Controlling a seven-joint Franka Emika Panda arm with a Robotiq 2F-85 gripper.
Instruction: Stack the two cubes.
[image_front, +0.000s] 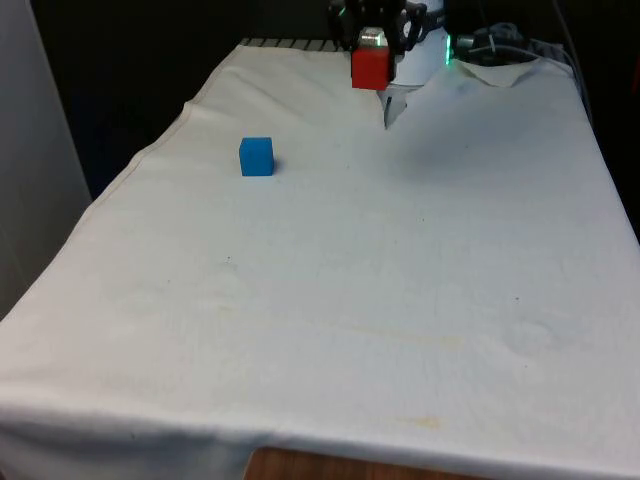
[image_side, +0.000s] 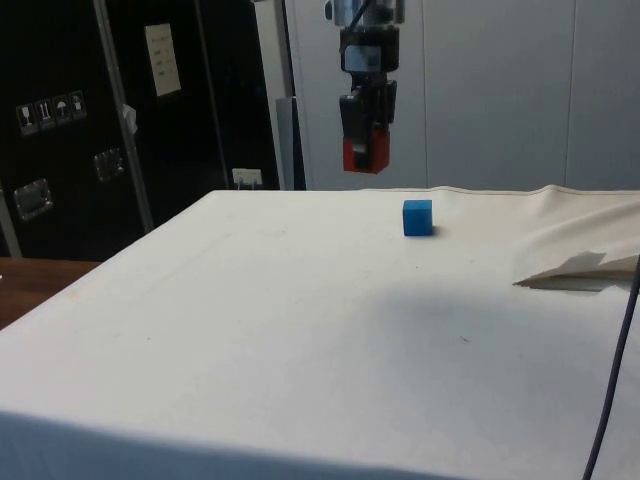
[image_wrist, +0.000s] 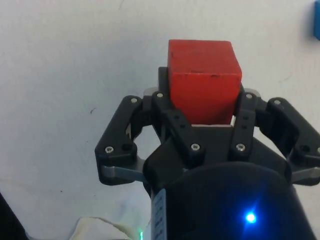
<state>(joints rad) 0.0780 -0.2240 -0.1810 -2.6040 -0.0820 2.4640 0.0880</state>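
My gripper (image_front: 372, 62) hangs high above the far end of the table, shut on a red cube (image_front: 370, 68). In the side view the red cube (image_side: 364, 152) sits between the black fingers (image_side: 352, 118), well clear of the cloth. The wrist view has the red cube (image_wrist: 202, 80) clamped at the fingertips. A blue cube (image_front: 256, 156) rests on the white cloth towards the front view's left, some way from the gripper. In the side view the blue cube (image_side: 418, 217) lies lower and to the right of the held cube. A sliver of the blue cube (image_wrist: 317, 20) shows at the wrist picture's edge.
The white cloth (image_front: 340, 300) covers the whole table. It is rucked into a raised fold (image_front: 400, 105) near the robot's base, also seen as the fold (image_side: 580, 265) in the side view. A dark cable (image_side: 615, 370) hangs at the side view's right.
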